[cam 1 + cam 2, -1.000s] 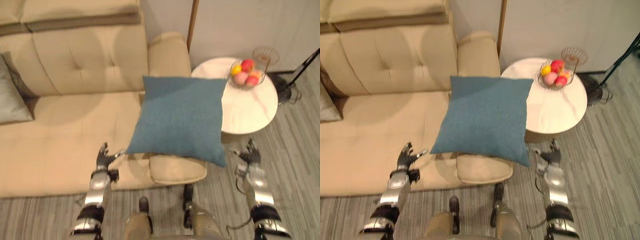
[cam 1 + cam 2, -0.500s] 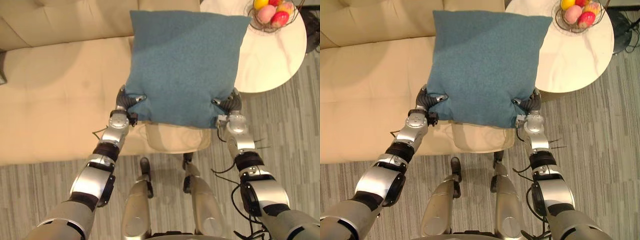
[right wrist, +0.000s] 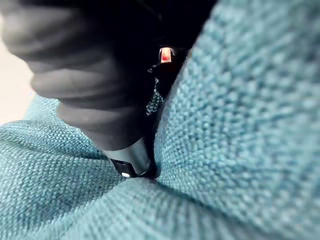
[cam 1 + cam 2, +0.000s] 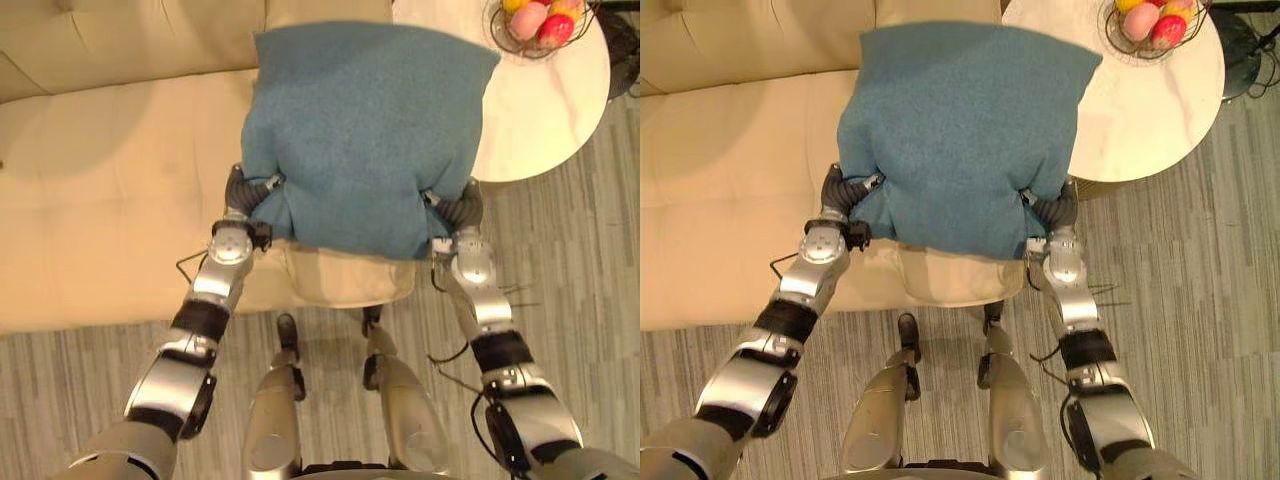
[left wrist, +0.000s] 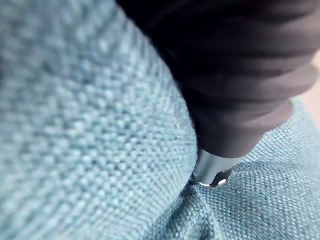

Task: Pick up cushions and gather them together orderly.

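The square teal woven-fabric cushion [image 4: 365, 120], lying over the cream sofa's armrest [image 4: 345, 281], now bunches at its near corners: left hand [image 4: 243, 189] and right hand [image 4: 462, 207] have pinched their fingers tight on it, so lifting looks ready.

cushion [image 4: 370, 120]: teal-blue, woven | sofa [image 4: 100, 200]: cream | table [image 4: 545, 110]: white | floor [image 4: 590, 260]: grey striped | fruit [image 4: 530, 20]: red, pink, yellow
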Motion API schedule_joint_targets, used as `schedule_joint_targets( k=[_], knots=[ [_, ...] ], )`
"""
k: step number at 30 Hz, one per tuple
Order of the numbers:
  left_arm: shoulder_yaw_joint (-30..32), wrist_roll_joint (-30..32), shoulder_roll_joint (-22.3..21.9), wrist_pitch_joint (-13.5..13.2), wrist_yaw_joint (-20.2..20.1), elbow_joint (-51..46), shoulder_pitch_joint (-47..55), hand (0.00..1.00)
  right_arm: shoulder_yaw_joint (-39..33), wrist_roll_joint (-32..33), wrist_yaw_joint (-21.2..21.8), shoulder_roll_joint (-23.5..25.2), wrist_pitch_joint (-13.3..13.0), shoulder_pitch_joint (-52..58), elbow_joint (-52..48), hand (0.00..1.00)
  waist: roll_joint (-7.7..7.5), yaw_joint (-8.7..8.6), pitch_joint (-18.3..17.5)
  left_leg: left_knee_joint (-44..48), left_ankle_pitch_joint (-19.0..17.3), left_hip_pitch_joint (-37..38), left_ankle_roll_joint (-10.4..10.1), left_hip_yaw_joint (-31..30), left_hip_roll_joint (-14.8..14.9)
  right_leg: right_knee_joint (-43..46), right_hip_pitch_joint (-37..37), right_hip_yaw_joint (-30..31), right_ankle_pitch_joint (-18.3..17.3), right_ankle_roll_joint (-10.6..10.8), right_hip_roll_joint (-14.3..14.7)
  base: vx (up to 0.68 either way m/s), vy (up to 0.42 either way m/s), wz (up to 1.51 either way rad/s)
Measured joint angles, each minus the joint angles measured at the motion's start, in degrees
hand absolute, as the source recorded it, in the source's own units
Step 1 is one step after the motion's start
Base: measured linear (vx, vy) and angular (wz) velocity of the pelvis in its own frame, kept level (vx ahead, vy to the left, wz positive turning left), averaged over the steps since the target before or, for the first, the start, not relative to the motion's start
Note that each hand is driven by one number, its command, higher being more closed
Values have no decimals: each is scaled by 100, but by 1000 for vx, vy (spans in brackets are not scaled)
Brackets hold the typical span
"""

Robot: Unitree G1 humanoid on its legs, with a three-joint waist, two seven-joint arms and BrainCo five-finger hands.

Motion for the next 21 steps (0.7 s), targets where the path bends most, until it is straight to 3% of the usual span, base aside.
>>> schedule_joint_targets(
  k=[2,9,12,16,18,19,20,21],
  knots=[
    [1,12,-163,-1,-27,-337,684,100,0,-35,159,29,0,546,-343,100,10,-16,-127,0,-12,199,17,0,-1,-5,228,4,-51,61,17,70,36,11],
    [166,70,-529,0,-308,-1619,3278,100,146,48,925,529,-133,2293,-1160,100,53,128,-1199,-264,-185,1053,60,114,5,-88,977,104,-271,182,49,39,36,-1],
    [338,69,-623,-1,-406,-1929,3699,100,311,128,1107,592,-190,2433,-1193,100,69,264,-1415,-292,-197,1236,81,309,-24,-56,1047,289,-265,191,20,-31,34,-27],
    [530,70,-726,-18,-419,-2128,3781,100,415,245,1192,644,-200,2360,-1194,100,77,322,-1438,67,-293,1230,166,425,-86,289,963,439,-245,237,-89,-94,61,-25],
    [547,71,-744,-48,-420,-2132,3750,100,415,258,1191,636,-219,2275,-1196,100,76,372,-1442,434,-341,1066,275,465,-121,731,701,578,-247,464,-156,-162,41,-17],
    [608,104,-809,-79,-451,-2130,3723,100,414,255,1190,611,-226,2205,-1205,100,158,343,-1437,497,-375,980,393,437,-38,1559,503,650,-888,534,-208,-220,9,36],
    [613,171,-818,-83,-483,-2059,3628,100,414,253,1182,612,-226,2214,-1186,100,143,325,-1439,617,-345,943,430,252,-96,3300,229,690,-1764,298,-336,-208,-34,61],
    [618,173,-810,-85,-492,-2048,3641,100,419,250,1182,622,-225,2213,-1166,100,146,325,-1438,672,-329,958,425,124,-111,3888,272,717,-2027,432,-357,-150,-51,98]
  ],
)
